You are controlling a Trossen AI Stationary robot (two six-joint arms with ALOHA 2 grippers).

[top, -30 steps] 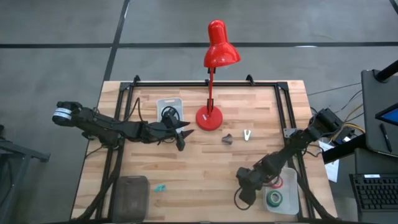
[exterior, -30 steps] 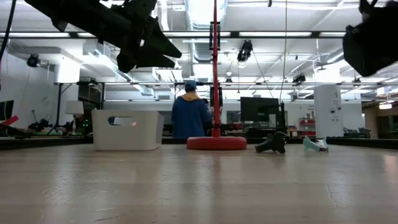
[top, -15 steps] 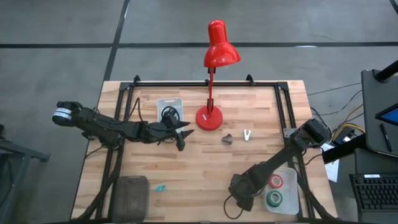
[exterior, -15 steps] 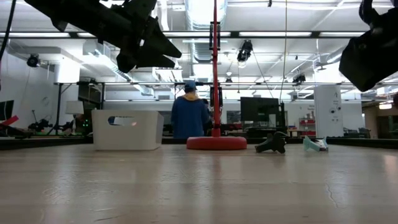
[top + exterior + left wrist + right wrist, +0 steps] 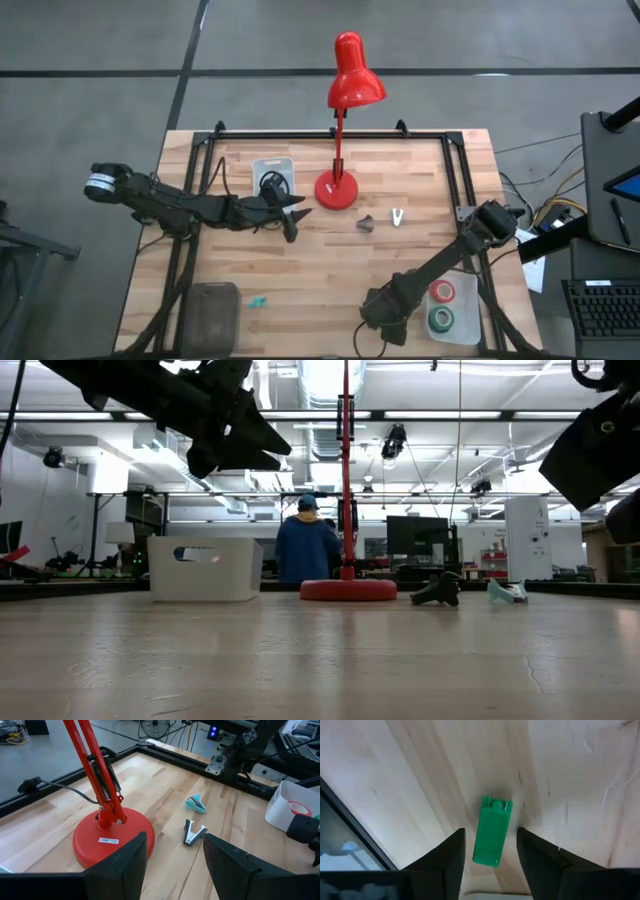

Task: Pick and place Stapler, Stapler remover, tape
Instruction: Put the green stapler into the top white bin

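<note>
Wooden table (image 5: 300,270) filling the middle of the high view. Red lamp (image 5: 340,185) on its round base at upper centre.

Left arm reaching in from the frame's left; left pincer (image 5: 296,218) hovering just left of the lamp base, fingers spread and nothing between them, as seen in the left wrist view.

White bin (image 5: 272,172) at upper left of the table, close to the left pincer; contents dark and unclear.

White tray (image 5: 468,300) at lower right of the table, holding the tape rolls: one red (image 5: 443,292), one green (image 5: 441,320).

Right pincer (image 5: 489,832) low over the table just left of that tray, fingers parted, gripping nothing.

Green block (image 5: 492,831) flat on the wood between those fingers in the right wrist view only; hidden under the arm in the high view.

Staple remover (image 5: 193,834) right of the lamp base, pale teal piece (image 5: 195,803) beside it.

Stapler not identified with certainty in any view.

Person in a blue top (image 5: 307,548) beyond the table, low view only.
</note>
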